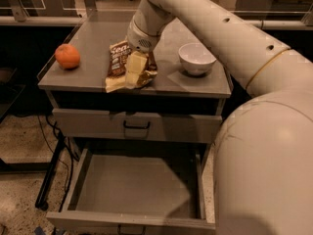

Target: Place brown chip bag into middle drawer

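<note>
The brown chip bag (118,58) lies crumpled on the grey cabinet top (93,48), near its front edge, between the orange and the bowl. My gripper (136,68) comes down from the upper right and is open over the bag's right half; one cream finger (135,72) shows across the front of the bag. The bag still rests on the top. The middle drawer (132,187) is pulled open below, and its flat grey floor holds nothing. It sits straight under the bag.
An orange fruit (67,56) sits at the left of the top. A white bowl (196,58) sits at the right. A closed drawer front with a black loop handle (136,126) lies between top and open drawer. My arm (254,131) fills the right side.
</note>
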`<state>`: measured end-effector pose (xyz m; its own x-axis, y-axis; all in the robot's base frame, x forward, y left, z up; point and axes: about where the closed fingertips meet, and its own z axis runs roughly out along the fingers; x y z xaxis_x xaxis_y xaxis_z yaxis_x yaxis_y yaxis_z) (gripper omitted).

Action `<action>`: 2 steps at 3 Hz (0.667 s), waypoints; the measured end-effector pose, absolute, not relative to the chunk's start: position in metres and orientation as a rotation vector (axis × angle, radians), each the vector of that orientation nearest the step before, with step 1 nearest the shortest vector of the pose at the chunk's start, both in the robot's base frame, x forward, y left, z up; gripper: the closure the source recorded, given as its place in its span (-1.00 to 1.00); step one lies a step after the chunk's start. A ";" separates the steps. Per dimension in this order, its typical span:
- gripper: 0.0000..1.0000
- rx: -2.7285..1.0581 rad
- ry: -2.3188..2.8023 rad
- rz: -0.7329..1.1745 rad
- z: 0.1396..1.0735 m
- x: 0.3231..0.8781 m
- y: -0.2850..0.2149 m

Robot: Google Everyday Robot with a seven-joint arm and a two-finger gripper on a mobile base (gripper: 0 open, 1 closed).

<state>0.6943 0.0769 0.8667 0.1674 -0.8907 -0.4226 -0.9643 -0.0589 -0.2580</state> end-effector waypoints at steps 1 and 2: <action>-1.00 -1.986 1.760 0.229 0.848 0.701 0.075; -0.64 -1.987 1.761 0.232 0.847 0.702 0.075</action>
<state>0.7016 0.0748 0.8467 0.1612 -0.8904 -0.4257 -0.9702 -0.0639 -0.2338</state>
